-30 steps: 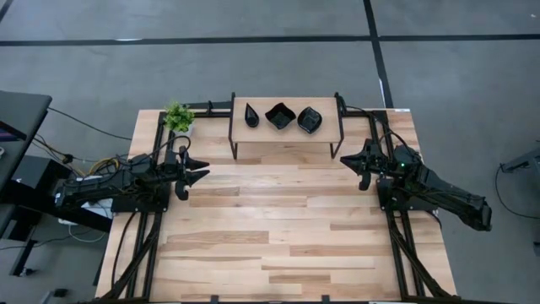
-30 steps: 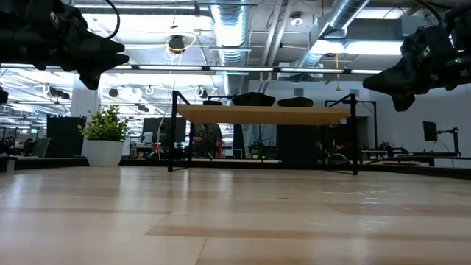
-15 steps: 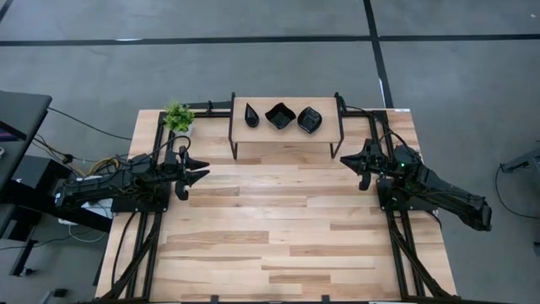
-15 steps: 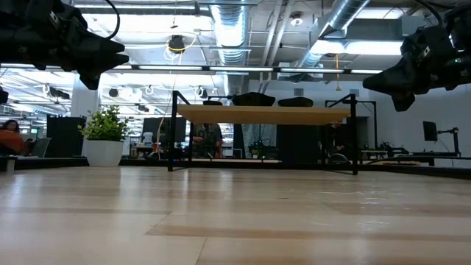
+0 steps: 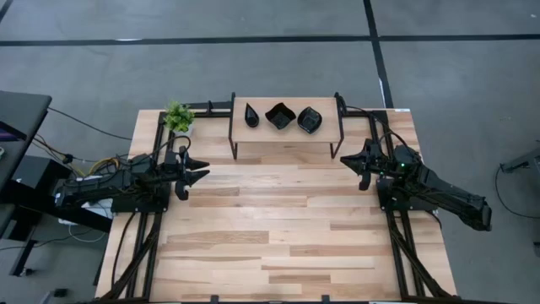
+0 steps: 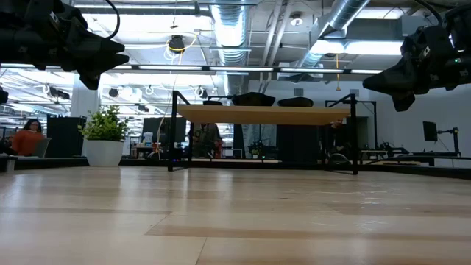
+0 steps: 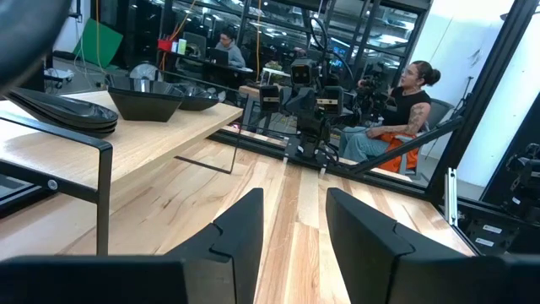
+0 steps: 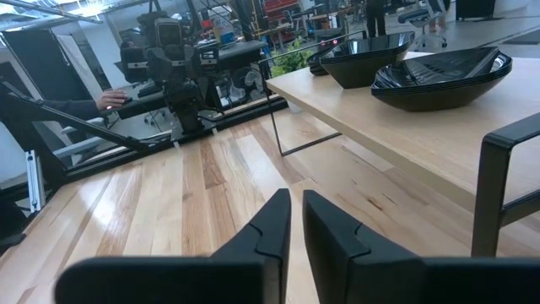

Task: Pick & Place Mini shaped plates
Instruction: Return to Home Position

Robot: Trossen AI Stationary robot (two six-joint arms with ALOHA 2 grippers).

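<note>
Resting stacked on the shelf [image 5: 287, 133], the mini shaped plates [image 5: 279, 116] risk toppling only if the empty left claw [image 5: 205, 171], parted, or right claw [image 5: 344, 160], nearly closed, swings into its frame.

A grey concrete floor [image 5: 270, 76], crossed by dark lines [image 5: 253, 39], lay around the light plank table [image 5: 270, 245]. Behind the left gripper [image 5: 205, 173], off the table's edge, stood a dark desk [image 5: 17, 118], with cables [image 5: 72, 123] trailing over the floor. High above both grippers ran silver ducts [image 6: 232, 29] and bright strip lights [image 6: 346, 48]. Far ahead of the left gripper sat a seated person [image 7: 405, 105] beside a black frame. Far ahead of the right gripper [image 5: 344, 160], a sleeved hand [image 8: 110, 100] rested among dark equipment.
</note>
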